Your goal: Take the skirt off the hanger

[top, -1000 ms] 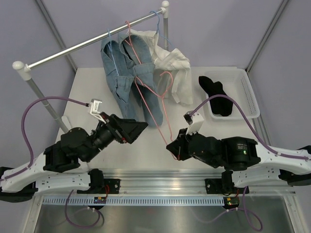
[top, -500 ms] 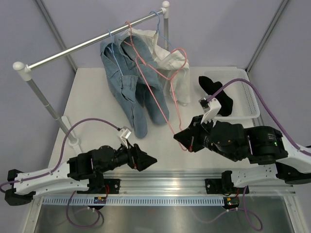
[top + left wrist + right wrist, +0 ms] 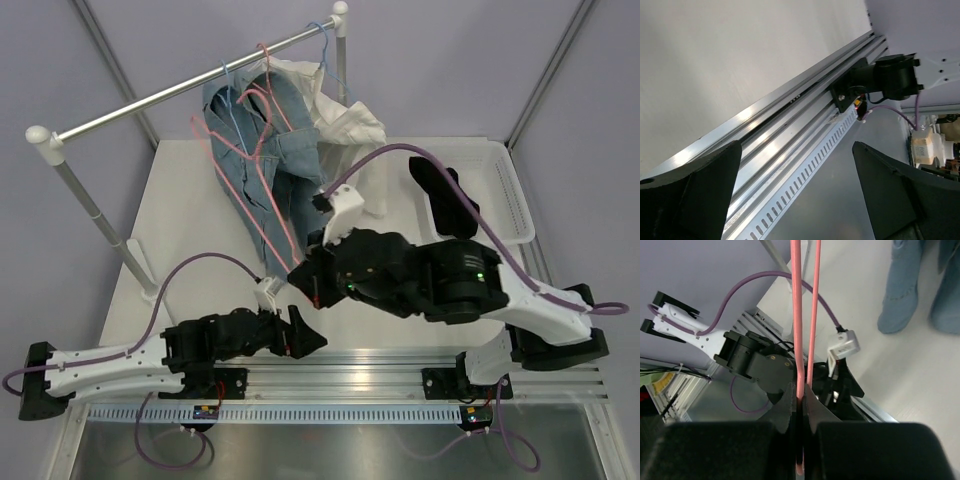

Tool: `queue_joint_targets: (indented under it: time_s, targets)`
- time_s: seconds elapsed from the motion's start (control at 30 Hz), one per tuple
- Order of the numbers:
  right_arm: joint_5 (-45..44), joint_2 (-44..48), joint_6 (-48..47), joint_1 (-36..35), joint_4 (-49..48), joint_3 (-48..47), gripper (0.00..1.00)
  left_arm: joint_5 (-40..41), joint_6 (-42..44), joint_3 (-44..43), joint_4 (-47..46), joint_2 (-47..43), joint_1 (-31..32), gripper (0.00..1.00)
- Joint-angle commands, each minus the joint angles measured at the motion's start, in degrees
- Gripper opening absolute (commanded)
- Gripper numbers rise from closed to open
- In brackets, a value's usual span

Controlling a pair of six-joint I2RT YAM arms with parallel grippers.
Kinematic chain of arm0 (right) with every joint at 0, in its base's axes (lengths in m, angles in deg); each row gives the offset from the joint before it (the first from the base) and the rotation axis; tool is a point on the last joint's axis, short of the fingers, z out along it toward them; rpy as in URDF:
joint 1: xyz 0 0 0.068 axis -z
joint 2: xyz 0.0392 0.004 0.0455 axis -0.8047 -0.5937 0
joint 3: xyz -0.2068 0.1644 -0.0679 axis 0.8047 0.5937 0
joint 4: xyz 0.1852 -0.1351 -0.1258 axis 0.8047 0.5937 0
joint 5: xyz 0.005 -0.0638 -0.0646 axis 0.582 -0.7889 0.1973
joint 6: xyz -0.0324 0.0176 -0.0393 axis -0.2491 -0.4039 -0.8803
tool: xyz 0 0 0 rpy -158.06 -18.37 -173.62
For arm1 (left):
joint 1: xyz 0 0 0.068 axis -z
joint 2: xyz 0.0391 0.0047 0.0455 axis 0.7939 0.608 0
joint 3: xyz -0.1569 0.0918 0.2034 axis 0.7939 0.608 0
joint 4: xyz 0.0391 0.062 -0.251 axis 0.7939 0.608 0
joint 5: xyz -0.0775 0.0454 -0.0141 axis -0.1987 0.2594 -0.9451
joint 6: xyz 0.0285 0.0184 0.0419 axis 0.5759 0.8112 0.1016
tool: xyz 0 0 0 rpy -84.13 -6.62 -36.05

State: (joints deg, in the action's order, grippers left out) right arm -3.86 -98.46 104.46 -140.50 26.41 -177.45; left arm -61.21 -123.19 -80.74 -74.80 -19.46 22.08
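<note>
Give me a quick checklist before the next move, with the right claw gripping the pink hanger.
1. Skirt off the pink hanger: ok, it lies in the basket.
2. Right claw shut on the hanger wire: ok.
3. Left claw open and empty: ok.
4. Hanger free of the jeans: not ok, the wire crosses them.
5. Hook seated on the rail: cannot tell.

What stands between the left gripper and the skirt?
The right arm. In the top view its bulk lies across the straight line from the open left gripper, low by the near rail, to the skirt lying in the basket.
</note>
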Motion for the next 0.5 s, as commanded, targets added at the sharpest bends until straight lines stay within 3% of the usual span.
queue_joint_targets:
  time_s: [0.0,0.27,0.47]
  targets:
    - [4.04,-6.0,-1.52,-0.45,1.73,-5.75,0.0,0.92,-3.13,1.54,-3.82,3.42,0.25,0.97]
    - [7.73,-18.56,-5.03,0.42,1.65,-16.98,0.0,-3.03,-6.11,5.58,-11.11,10.72,0.25,0.98]
    - [13.8,-27.18,-7.67,7.09,1.66,-27.63,0.0,-4.09,-6.73,7.08,-13.32,11.16,0.25,0.98]
